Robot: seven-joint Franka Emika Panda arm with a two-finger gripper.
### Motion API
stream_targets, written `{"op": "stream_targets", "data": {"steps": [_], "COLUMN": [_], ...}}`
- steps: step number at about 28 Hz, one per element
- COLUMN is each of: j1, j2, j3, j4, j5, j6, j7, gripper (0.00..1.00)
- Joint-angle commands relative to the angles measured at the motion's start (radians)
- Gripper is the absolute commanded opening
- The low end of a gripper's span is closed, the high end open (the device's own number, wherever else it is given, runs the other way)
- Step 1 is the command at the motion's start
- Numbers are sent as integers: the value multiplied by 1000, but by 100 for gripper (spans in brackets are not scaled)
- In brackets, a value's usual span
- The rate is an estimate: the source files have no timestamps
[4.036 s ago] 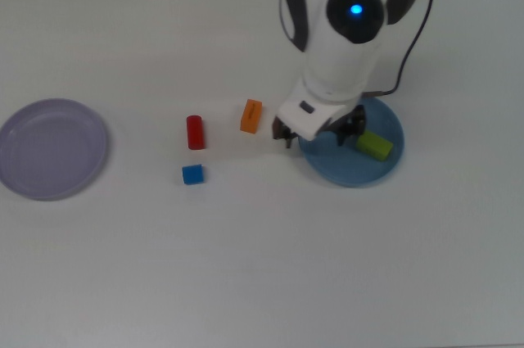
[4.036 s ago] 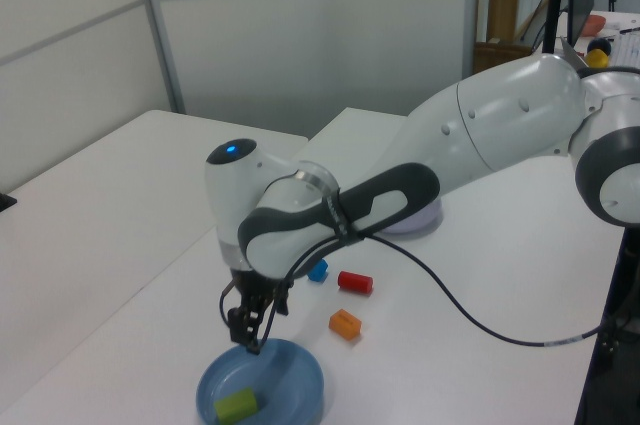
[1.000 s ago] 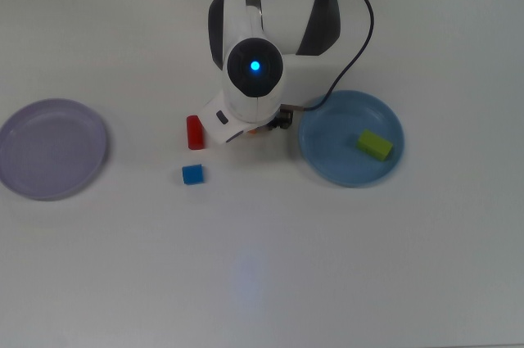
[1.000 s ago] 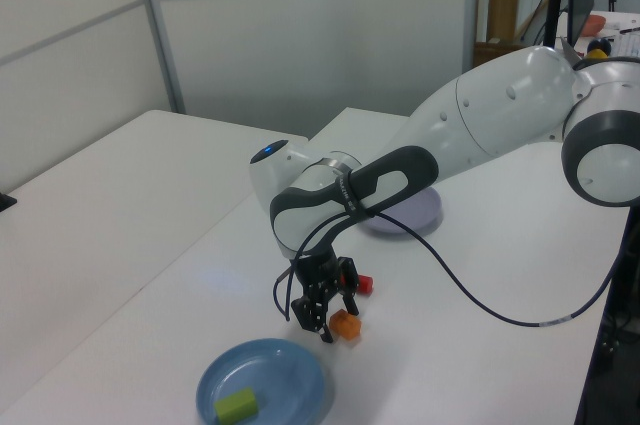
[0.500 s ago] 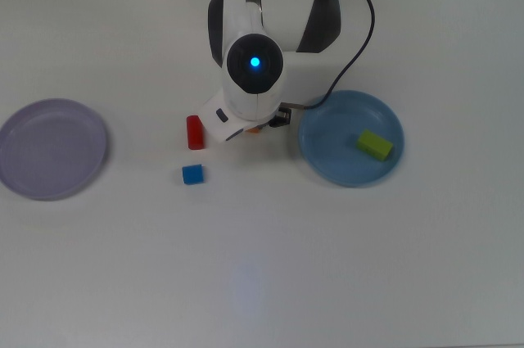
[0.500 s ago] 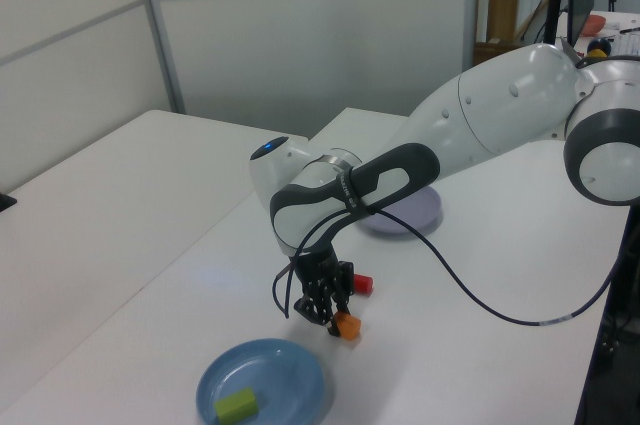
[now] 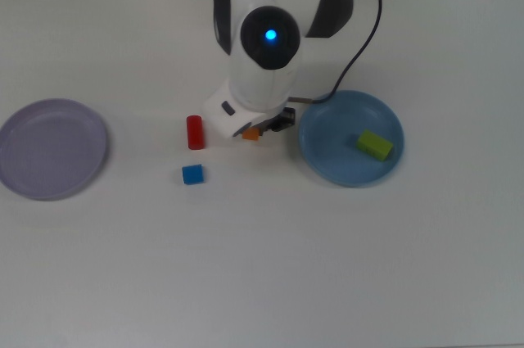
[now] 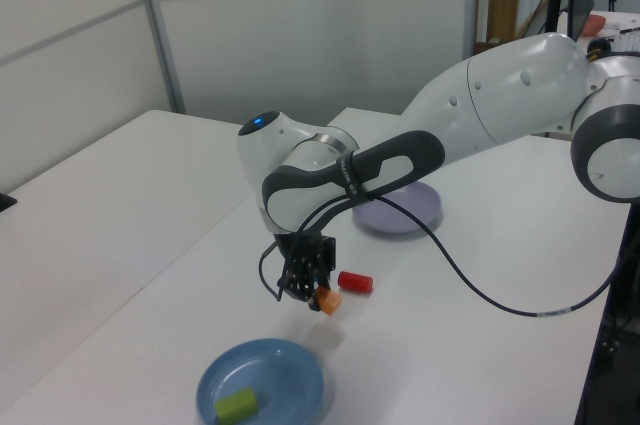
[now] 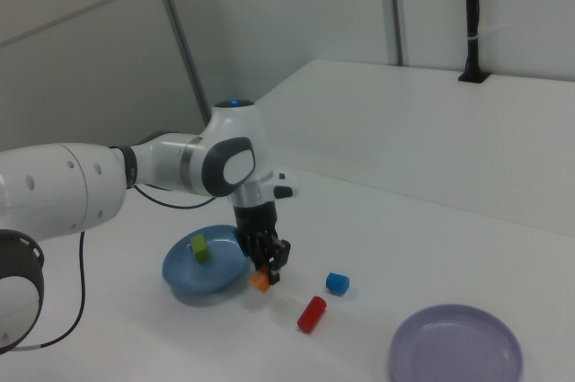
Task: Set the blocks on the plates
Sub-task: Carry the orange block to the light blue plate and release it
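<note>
Orange in colour, the bar is seen clamped between the fingers of the gripper and lifted clear of the white table; in the left view it hangs tilted, its long axis slanting down toward four o'clock, while in the top view only one end shows under the arm's wrist. In the top view the blue plate lies at three o'clock from the held bar, and the green bar rests inside it, its long axis running from ten to four o'clock. The red cylinder lies on the table at nine o'clock from the gripper, its axis running twelve to six, and the blue cube sits just below it at six o'clock. The lavender plate is set well apart at the top view's left edge. A black cable is draped from the arm toward the blue plate. Pale wall panels are seen behind the table.
</note>
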Motion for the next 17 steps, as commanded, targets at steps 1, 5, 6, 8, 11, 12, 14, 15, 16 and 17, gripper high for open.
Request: {"op": "stream_targets", "data": {"steps": [1, 5, 6, 8, 11, 12, 14, 15, 16, 17], "j1": [48, 58, 60, 60, 61, 61, 63, 69, 86, 92], "j2": [-12, -12, -11, -7, -1, 0, 5, 11, 19, 23], "j3": [24, 74, 82, 91, 116, 120, 131, 134, 134, 134], "j4": [-11, -10, -11, -11, -11, -11, -11, -11, -11, -11], "j5": [-21, -27, -27, -27, -27, -27, -29, -29, -32, -32], "j6": [71, 72, 74, 74, 98, 115, 149, 158, 167, 169], "j7": [-2, 0, 0, 0, 1, 3, 8, 9, 9, 9], "gripper": [0, 0, 0, 0, 3, 3, 9, 12, 19, 23]}}
